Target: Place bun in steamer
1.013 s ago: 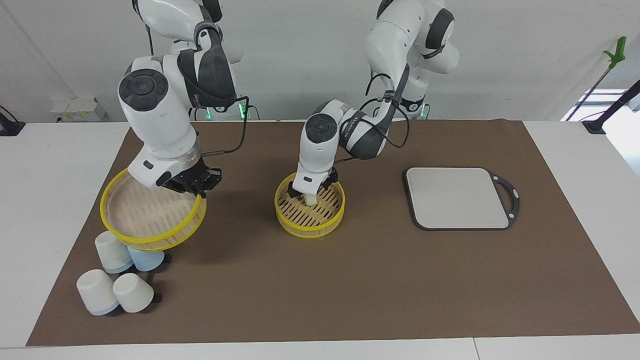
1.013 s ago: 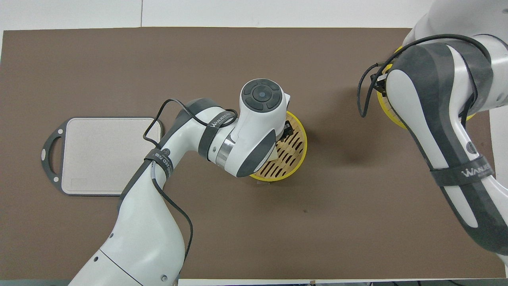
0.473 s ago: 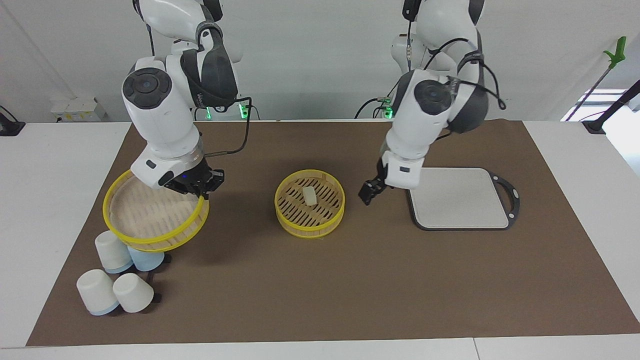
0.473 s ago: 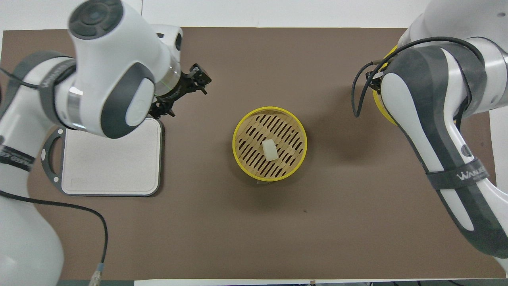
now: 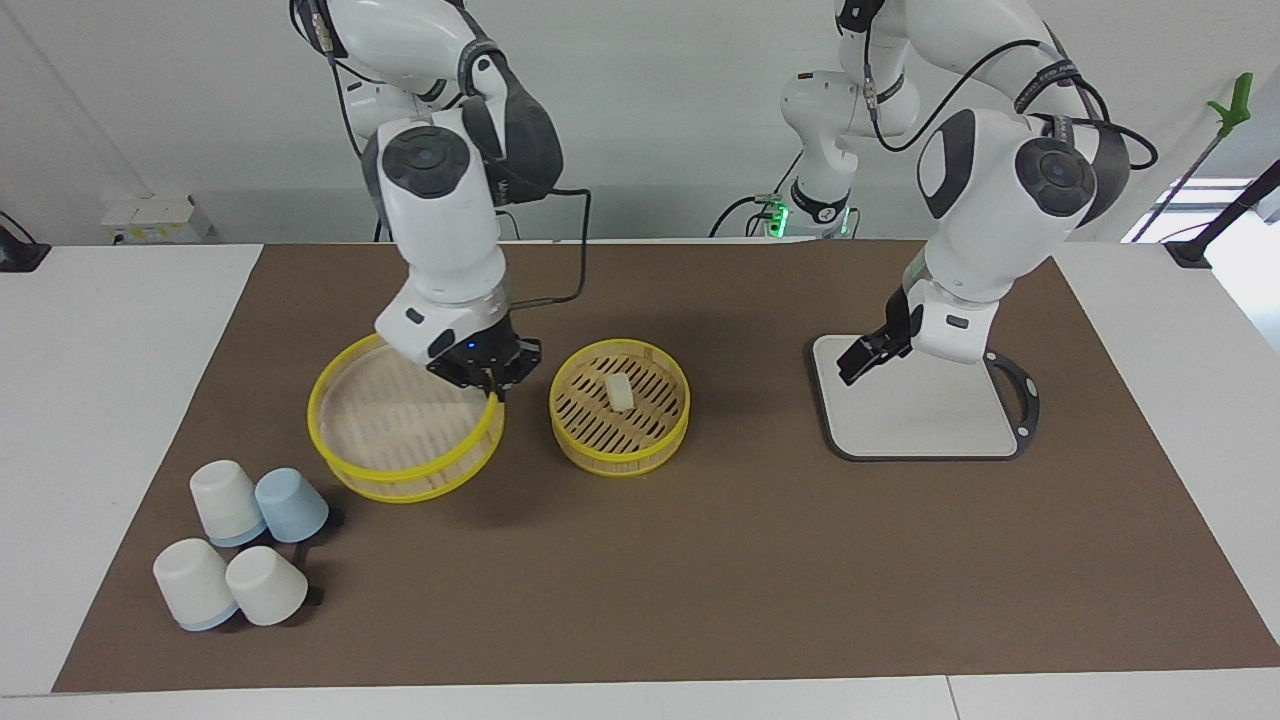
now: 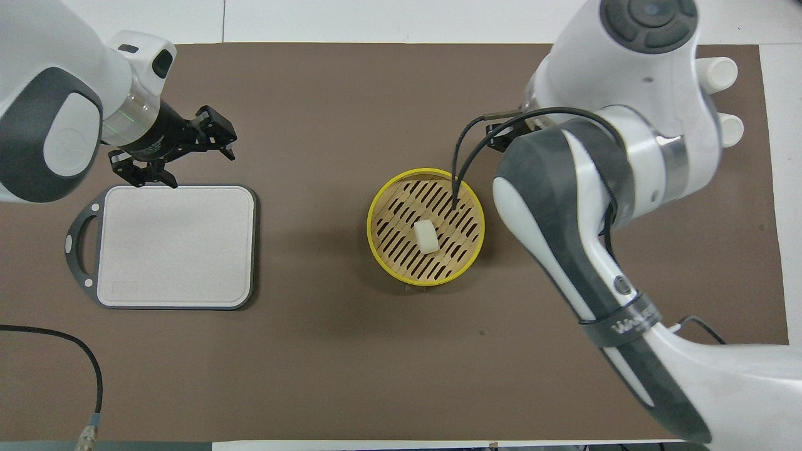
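The bun (image 5: 619, 391) lies on the slatted floor of the small yellow-rimmed steamer (image 5: 600, 446) in the middle of the mat. It also shows in the overhead view (image 6: 426, 237), inside the steamer's rim (image 6: 374, 210). My right gripper (image 5: 483, 374) is shut on the rim of the steamer's yellow-rimmed lid. It holds the lid tilted, just beside the steamer toward the right arm's end. In the overhead view my right arm hides this lid. My left gripper (image 5: 865, 358) is open and empty, raised over the cutting board; it also shows in the overhead view (image 6: 178, 153).
A grey cutting board with a black rim (image 5: 930, 420) lies toward the left arm's end, also in the overhead view (image 6: 175, 250). Several white and pale-blue cups (image 5: 230, 545) lie tipped at the right arm's end, farther from the robots than the held lid.
My left gripper let go of the bun in the steamer, rose and moved away to over the cutting board. My right gripper carried the lid from over the cups to beside the steamer.
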Controlling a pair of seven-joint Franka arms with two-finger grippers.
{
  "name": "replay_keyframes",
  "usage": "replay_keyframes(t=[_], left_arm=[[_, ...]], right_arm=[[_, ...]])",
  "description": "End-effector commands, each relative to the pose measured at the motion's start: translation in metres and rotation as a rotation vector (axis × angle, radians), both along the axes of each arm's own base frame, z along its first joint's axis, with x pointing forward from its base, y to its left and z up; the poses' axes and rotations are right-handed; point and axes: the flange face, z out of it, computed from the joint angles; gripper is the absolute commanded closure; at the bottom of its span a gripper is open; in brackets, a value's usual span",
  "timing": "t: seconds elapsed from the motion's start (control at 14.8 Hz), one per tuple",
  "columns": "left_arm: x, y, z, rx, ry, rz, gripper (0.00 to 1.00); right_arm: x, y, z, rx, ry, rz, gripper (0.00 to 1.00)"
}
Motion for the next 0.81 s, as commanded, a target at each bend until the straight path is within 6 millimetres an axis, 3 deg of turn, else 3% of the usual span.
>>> replay_keyframes(t=[0.0,0.2,0.41,0.74], left_arm=[[-0.015,0.028,0.009,0.051,0.019,-0.096,0.0],[-0.015,0.07,0.018,0.042,0.015,-0.258,0.0],[-0.02,0.072,0.027,0.041,0.007,-0.288,0.0],[-0.017,0.078,0.023,0.036,-0.011,-0.324,0.0]], right_arm=[[-0.021,0.054,-0.009,0.028,-0.005,-0.076,1.0],[-0.035,0.094,-0.032,0.018,0.028,-0.137,1.0],[-0.035,0.133,-0.06,0.013,0.04,-0.242,1.0],[-0.038,0.168,-0.077,0.023,0.036,-0.305,1.0]])
